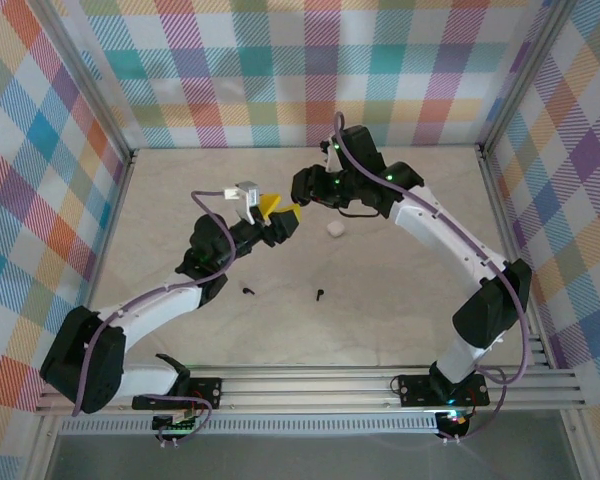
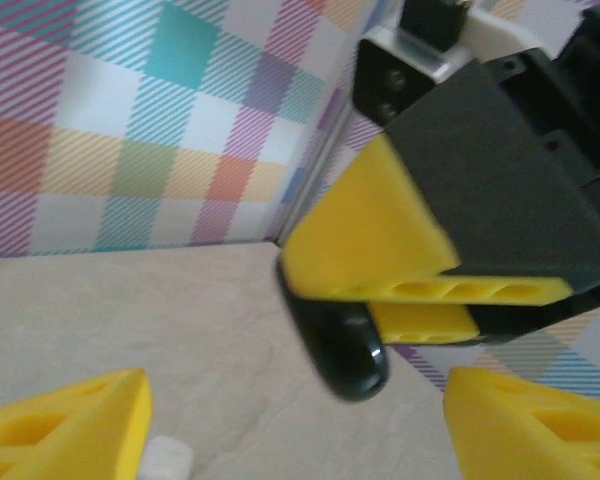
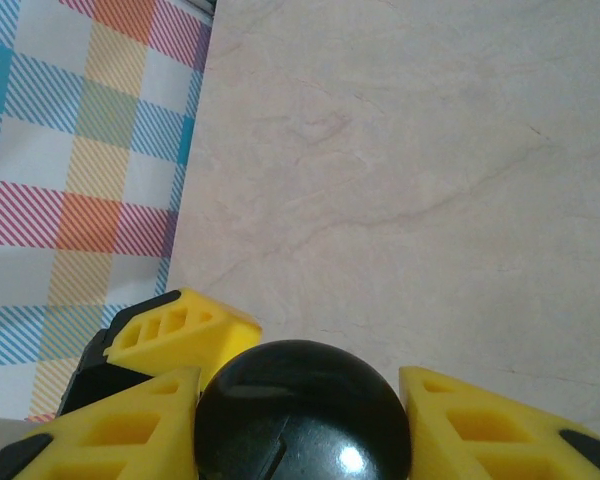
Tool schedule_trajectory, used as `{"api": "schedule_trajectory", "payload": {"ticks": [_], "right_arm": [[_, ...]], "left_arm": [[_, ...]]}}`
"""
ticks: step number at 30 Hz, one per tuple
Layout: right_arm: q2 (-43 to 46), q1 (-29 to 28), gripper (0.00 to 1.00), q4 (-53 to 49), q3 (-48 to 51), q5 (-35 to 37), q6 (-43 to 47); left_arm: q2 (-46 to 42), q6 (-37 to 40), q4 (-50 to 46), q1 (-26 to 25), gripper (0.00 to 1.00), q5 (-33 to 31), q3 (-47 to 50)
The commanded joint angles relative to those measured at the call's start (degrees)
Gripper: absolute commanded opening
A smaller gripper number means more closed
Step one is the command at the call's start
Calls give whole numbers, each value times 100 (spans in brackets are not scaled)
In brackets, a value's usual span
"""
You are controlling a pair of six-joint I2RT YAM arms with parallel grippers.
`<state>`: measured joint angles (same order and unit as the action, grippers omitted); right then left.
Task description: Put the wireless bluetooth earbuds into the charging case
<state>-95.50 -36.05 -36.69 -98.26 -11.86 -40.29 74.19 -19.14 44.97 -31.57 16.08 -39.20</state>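
We judged the task barely begun. One black earbud [image 1: 248,291] lay on the bench [image 1: 400,320] near the left arm, and a second black earbud [image 1: 320,295] lay to its right, both well apart from any case. The right tool [image 3: 300,390] gripped the black case [image 2: 342,345] over the far middle. Its lid looked closed, so we could not tell its contents. The left tool [image 1: 280,210] stood wide beside it, holding nothing. A white case [image 1: 335,229] rested nearby.

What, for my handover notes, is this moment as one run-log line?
right gripper: grips black case | left gripper: open, empty | black earbuds: on table | white object: on table
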Motion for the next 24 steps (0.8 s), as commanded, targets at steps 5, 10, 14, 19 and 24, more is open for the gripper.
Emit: {"api": "schedule_trajectory", "payload": {"ticks": [5,10,14,19,24], "right_arm": [[560,50,39,659,482,-282,-441],[721,92,39,910,728,-427,-635],[792,118,39,857,708,-440,-684],[882,134,40,1012,830,-597,-881],[992,184,45,1135,941,-648,-916]], "left_arm": [[377,-359,855,-173,74,185,-438],[650,-479,1081,-235,61,212,-516],[812,-569,1272,-279,59,142,-560],[981,-639,1403,-288,46,194,-681],[919,-587,1269,-288,14,262,-718]]}}
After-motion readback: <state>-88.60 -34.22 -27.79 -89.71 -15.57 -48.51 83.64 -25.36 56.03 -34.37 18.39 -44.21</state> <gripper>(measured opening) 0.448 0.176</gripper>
